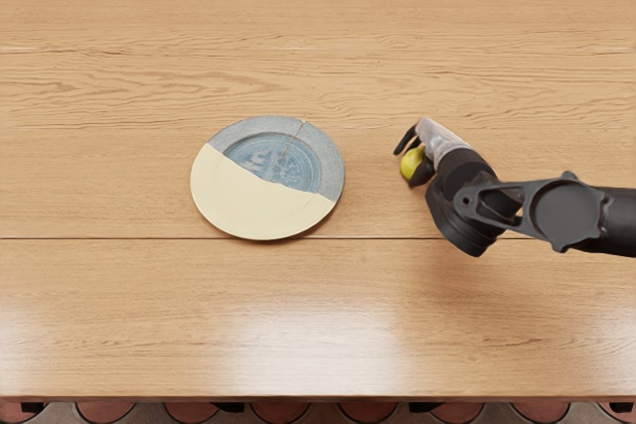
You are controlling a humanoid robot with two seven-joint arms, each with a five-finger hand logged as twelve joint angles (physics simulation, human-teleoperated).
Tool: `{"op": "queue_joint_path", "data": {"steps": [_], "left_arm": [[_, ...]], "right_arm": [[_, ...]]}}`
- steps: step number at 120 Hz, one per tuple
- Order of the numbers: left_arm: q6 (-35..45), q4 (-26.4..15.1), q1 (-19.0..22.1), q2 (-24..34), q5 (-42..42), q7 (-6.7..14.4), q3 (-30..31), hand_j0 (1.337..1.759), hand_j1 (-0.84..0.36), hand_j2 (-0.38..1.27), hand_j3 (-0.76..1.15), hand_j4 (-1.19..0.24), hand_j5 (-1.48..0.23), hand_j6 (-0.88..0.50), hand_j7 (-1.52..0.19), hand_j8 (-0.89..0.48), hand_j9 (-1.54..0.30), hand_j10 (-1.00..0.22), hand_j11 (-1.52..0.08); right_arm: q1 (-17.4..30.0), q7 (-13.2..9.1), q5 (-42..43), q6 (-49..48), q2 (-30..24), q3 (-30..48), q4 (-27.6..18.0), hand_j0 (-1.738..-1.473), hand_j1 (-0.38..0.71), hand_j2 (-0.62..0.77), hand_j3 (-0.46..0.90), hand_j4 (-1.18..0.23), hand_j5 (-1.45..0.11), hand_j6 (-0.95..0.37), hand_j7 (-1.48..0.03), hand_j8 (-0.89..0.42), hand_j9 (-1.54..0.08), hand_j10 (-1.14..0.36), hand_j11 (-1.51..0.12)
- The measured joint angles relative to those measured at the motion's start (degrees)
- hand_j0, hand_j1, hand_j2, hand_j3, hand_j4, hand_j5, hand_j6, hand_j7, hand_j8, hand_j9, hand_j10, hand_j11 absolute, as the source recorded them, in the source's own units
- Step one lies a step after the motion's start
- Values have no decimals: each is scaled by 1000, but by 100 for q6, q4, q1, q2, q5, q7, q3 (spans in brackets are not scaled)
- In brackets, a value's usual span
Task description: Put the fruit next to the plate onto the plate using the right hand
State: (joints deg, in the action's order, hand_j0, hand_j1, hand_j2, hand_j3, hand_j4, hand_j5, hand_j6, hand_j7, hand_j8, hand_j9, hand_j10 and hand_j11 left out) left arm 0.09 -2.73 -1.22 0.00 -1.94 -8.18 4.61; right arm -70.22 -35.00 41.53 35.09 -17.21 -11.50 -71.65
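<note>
Grasp step: right hand (pixel 435 160) is holding its fingers curled around the fruit (pixel 410 164), at the plate's (pixel 243 208) 3 o'clock. Next probably calling for lifting, then carrying toward 9 o'clock.

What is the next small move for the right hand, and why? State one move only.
Probably lift the fruit a little clear of the table, ready to carry it left. The right hand has its fingers curled around the fruit, which lies to the right of the plate, apart from it, and the plate holds nothing. Whether the fruit is off the wood cannot be told.
</note>
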Motion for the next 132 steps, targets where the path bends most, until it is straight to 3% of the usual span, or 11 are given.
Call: {"op": "queue_joint_path", "data": {"steps": [19,36,63,92,101,116,132], "left_arm": [[0,0,-1,0,0,0,0,1658,328,4,0,-18,-23,-19,-23,-18,-23,-18,-23],[0,0,-1,0,0,0,1,1658,328,4,0,-18,-23,-19,-23,-19,-23,-18,-23],[0,0,-1,0,0,0,3,1658,328,4,0,-18,-23,-19,-23,-19,-23,-18,-23],[0,0,-1,0,0,0,1,1658,328,4,0,-18,-23,-19,-23,-19,-23,-18,-23],[0,0,-1,0,0,0,2,1658,328,4,0,-18,-23,-19,-23,-19,-23,-18,-23],[0,0,-1,0,0,0,2,1658,328,4,0,-18,-23,-19,-23,-18,-23,-18,-23],[0,0,-1,0,0,0,1,1658,328,4,0,-18,-23,-19,-23,-18,-23,-18,-23]], "right_arm": [[-82,-4,-25,-6,-2,146,-11,-1650,220,204,1,-749,-949,-509,-960,-418,-973,-574,-995],[-339,-10,-55,-12,70,345,-44,-1649,141,105,1,-771,-1002,-543,-999,-443,-1018,-602,-1042],[-895,-11,-96,-19,664,632,-64,-1648,108,61,0,-778,-1050,-553,-1025,-439,-1057,-604,-1082],[-1102,1,-124,-28,1510,701,-27,-1653,197,281,2,-766,-1089,-523,-1033,-390,-1084,-561,-1108],[-1039,1,-107,-20,1618,683,43,-1655,155,244,0,-635,-903,-462,-857,-358,-897,-487,-915],[-860,0,-86,-12,1690,702,167,-1656,-66,136,0,-352,-499,-258,-474,-202,-496,-272,-506],[-571,0,-86,-10,1502,1138,170,-1657,-202,71,0,-184,-260,-135,-247,-106,-258,-142,-263]]}}
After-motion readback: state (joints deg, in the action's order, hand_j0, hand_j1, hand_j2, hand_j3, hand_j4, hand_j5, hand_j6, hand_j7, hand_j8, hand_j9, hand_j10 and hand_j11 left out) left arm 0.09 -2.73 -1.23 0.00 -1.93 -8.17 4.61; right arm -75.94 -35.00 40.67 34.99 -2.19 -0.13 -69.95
